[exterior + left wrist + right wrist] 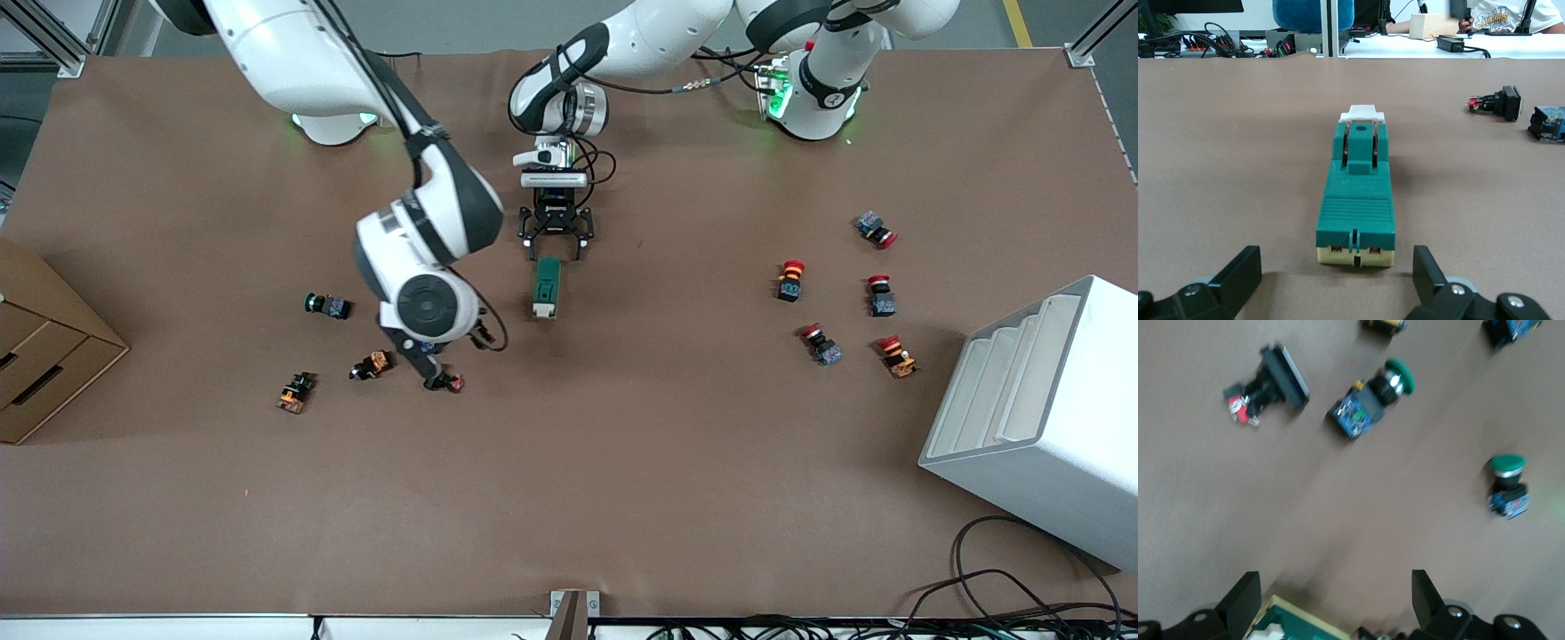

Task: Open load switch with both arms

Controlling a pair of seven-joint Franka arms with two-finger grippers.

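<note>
Both grippers open, empty at the load switch [546, 286]

Left gripper [556, 249] sits just short of it; right gripper [1331, 603] hangs wide beside it.

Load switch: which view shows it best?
Left wrist view: the load switch fills the centre, unobstructed, ahead of the open left hand. Front view shows it small; right wrist view only a corner.

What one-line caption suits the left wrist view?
Left gripper, fingers open, low over the brown table just short of the green load switch, its white handle end pointing away.
</note>
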